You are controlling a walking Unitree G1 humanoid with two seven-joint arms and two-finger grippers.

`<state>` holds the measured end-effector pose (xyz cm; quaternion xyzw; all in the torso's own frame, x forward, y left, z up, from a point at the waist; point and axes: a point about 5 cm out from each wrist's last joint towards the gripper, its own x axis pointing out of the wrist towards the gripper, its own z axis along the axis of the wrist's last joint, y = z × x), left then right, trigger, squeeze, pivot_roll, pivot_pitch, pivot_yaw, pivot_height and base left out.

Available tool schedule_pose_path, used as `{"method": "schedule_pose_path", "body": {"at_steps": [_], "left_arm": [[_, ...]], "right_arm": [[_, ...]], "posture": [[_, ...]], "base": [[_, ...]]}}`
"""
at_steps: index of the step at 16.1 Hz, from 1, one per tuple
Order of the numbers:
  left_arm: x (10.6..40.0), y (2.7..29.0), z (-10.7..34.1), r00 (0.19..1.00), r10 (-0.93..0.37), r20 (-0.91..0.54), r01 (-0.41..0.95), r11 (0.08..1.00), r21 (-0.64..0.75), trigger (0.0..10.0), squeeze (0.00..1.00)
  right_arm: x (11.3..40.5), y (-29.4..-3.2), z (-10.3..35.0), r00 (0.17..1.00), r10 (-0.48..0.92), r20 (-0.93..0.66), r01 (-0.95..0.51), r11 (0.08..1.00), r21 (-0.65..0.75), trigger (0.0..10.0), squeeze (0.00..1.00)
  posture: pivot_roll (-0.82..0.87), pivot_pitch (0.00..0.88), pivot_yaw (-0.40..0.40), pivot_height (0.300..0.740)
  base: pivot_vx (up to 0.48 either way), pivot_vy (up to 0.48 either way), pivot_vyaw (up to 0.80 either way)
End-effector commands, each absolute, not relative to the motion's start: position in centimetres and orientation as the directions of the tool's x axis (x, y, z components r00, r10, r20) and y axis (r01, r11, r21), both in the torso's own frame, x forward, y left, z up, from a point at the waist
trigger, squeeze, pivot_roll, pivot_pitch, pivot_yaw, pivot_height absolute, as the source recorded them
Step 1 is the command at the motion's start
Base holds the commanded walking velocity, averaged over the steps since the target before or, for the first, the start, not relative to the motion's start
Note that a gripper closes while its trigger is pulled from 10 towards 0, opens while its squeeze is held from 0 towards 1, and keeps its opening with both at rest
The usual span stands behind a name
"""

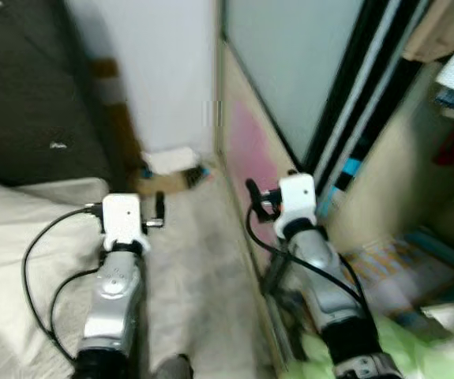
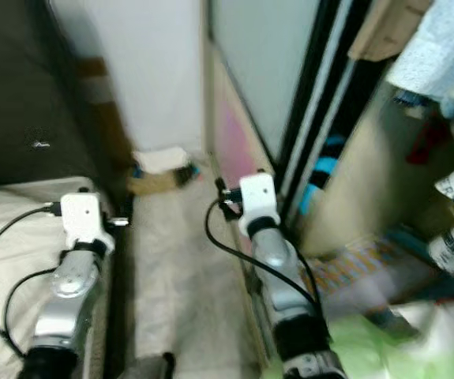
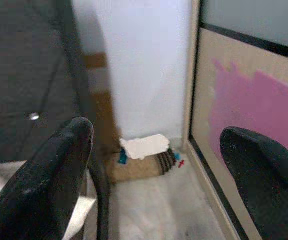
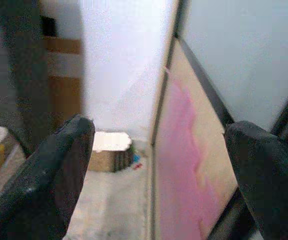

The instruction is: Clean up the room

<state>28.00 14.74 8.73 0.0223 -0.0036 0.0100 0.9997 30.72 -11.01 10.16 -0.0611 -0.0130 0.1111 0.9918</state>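
Observation:
A small cardboard box (image 1: pixel 167 181) with a white sheet (image 3: pixel 144 146) on top lies on the floor at the foot of a white wall, in the far corner of a narrow aisle. My left gripper (image 3: pixel 159 170) is held out over the aisle, open and empty, its fingers (image 3: pixel 58 175) framing the box in the left wrist view. My right gripper (image 4: pixel 159 170) is also open and empty, level with the left one, beside the wardrobe door. The box (image 4: pixel 108 155) lies well ahead of both.
A bed with pale bedding (image 1: pixel 13 260) runs along my left. A dark headboard (image 1: pixel 21 95) stands at the back left. A sliding wardrobe door (image 1: pixel 290 71) with a pink patch (image 3: pixel 254 110) bounds the right. Hanging clothes (image 2: pixel 440 55) and floor clutter (image 1: pixel 400 268) lie further right.

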Motion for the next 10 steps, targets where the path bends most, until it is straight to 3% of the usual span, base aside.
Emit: {"method": "schedule_pose_path", "body": {"at_steps": [1, 10], "left_arm": [[27.93, 14.61, 8.51, 1.0, 0.011, -0.004, -0.011, 0.998, 0.065, 10.0, 0.0], [28.2, 14.2, 8.51, 1.0, -0.012, -0.007, 0.012, 0.998, 0.065, 10.0, 0.0]], "right_arm": [[30.8, -11.4, 10.29, 0.978, 0.21, 0.017, -0.206, 0.971, -0.124, 10.0, 0.0], [30.82, -11.08, 10.08, 0.973, 0.229, 0.013, -0.225, 0.965, -0.134, 10.0, 0.0]], "posture": [[0.11, 0.0, -0.034, 0.74], [0.11, 0.0, -0.044, 0.74]], "base": [[0.0, 0.0, 0.8], [0.0, 0.0, 0.8]]}}
